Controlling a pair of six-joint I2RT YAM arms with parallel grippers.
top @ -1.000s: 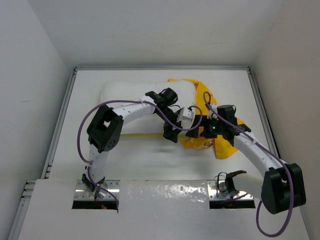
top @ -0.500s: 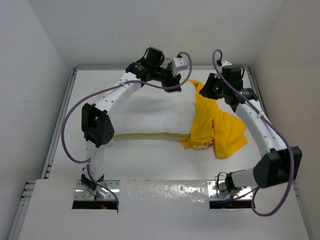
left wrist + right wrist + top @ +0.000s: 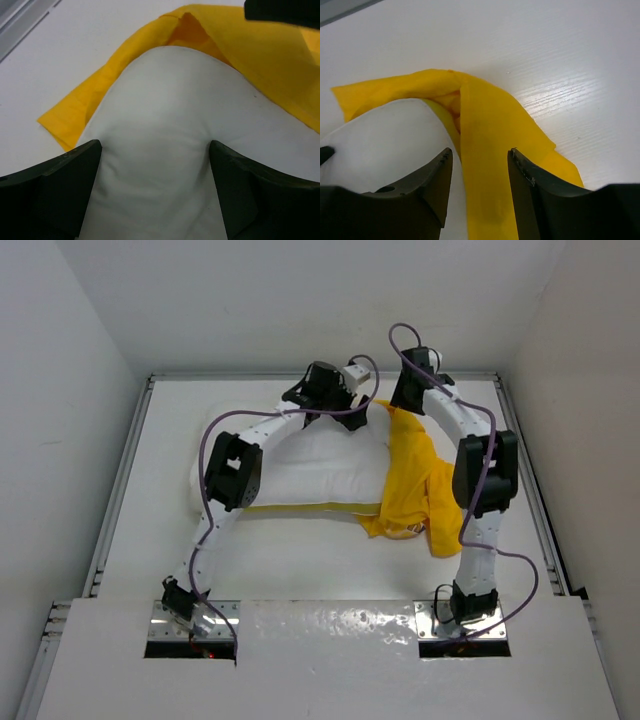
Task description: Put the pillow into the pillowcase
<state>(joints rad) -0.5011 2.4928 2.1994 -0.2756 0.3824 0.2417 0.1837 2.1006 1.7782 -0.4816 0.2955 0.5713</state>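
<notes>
Both arms extended across the table (image 3: pixel 300 550), left gripper (image 3: pixel 155 150) spread wide astride the pillow (image 3: pixel 310 465) corner, right gripper (image 3: pixel 480 155) half-closed astride a pillowcase (image 3: pixel 430 490) fold, pillow's right end bare against it.

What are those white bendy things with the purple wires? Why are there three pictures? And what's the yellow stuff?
Those are two robot arms, the left arm and the right arm. They are bolted to the near edge of a white table. Each arm ends in a gripper, which is two fingers that can pinch.

The big picture comes from a camera above and behind the arms. The other two come from little cameras on the wrists, so each gripper's own dark fingers show at the bottom.

On the table lies a puffy white pillow. A yellow pillowcase lies against one end of it.

The left gripper is open, with a pillow corner between its fingers. The right gripper has its fingers apart too, with yellow cloth between them. Neither is clearly holding anything.
</notes>
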